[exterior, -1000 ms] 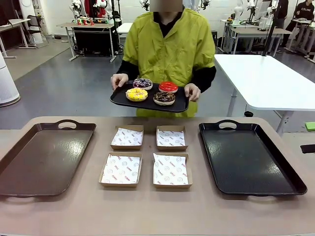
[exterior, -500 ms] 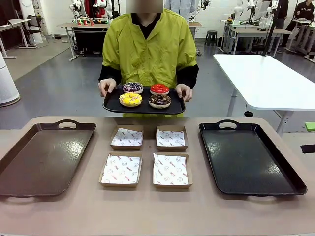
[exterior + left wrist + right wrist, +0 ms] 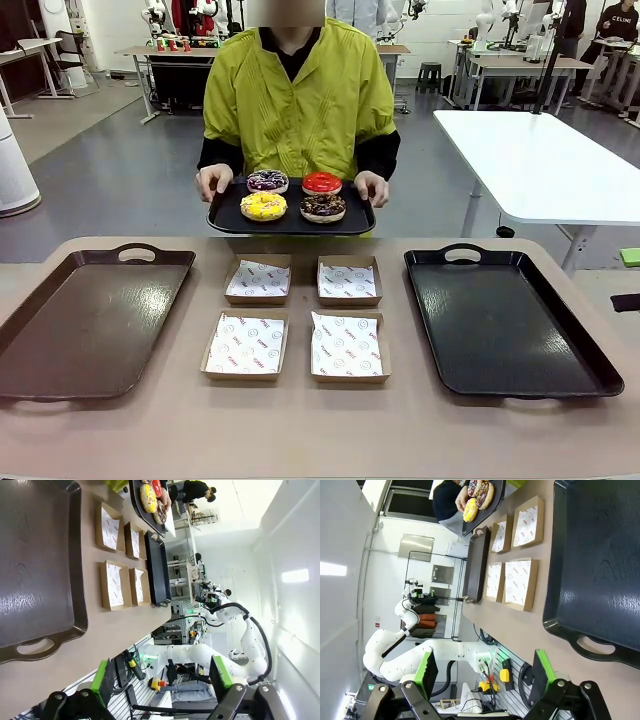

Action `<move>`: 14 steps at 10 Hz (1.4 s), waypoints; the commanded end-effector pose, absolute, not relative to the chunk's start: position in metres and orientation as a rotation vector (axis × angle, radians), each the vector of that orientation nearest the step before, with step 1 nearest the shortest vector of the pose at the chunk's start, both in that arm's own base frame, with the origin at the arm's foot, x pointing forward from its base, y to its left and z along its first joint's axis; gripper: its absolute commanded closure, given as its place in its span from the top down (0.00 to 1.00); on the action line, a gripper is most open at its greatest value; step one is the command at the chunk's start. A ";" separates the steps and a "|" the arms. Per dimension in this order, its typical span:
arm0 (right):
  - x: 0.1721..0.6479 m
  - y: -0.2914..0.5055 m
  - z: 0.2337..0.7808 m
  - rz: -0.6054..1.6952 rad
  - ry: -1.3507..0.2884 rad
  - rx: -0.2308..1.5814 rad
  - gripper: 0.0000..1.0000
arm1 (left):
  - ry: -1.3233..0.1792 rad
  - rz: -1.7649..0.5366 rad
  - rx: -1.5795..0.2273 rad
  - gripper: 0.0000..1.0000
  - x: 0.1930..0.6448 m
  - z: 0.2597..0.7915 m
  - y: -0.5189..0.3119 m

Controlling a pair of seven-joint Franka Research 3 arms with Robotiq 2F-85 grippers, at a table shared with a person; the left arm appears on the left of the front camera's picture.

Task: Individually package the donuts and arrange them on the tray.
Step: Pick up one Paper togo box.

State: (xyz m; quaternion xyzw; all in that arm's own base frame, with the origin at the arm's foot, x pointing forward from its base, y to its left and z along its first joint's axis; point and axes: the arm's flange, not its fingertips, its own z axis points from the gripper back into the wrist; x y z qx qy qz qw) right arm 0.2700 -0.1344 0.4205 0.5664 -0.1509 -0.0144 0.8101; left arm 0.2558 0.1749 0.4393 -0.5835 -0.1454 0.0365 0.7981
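Observation:
Across the table a person holds a small black tray (image 3: pixel 290 222) in both hands. On it lie the donuts: yellow-iced (image 3: pixel 263 206), red-glazed (image 3: pixel 322 183), chocolate with sprinkles (image 3: pixel 323 207) and purple with white speckles (image 3: pixel 267 181). A large brown tray (image 3: pixel 60 330) lies on the table's left and a large black tray (image 3: pixel 500 320) on its right. My left gripper (image 3: pixel 162 680) is open and empty, well back from the brown tray (image 3: pixel 35 565). My right gripper (image 3: pixel 484 672) is also open and empty, back from the black tray (image 3: pixel 600 565).
Several paper-lined brown cardboard boxes sit open mid-table in a two-by-two block, one at the near left (image 3: pixel 246 345) and one at the far right (image 3: pixel 349 280). Bare tabletop runs along the near edge. A white table (image 3: pixel 540 160) stands behind on the right.
The person has shifted to the picture's left with the donut tray and lowered it a little towards the table's far edge. Both grippers stay open.

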 end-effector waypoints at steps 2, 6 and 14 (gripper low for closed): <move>0.271 -0.135 0.421 -0.029 -0.324 1.225 1.00 | -0.338 0.067 -1.269 1.00 0.255 0.438 0.175; 0.312 -0.116 0.456 -0.087 -0.287 1.090 1.00 | -0.338 0.067 -1.269 1.00 0.255 0.438 0.175; 0.385 0.114 0.477 0.000 -0.126 0.549 1.00 | -0.338 0.067 -1.269 1.00 0.255 0.438 0.175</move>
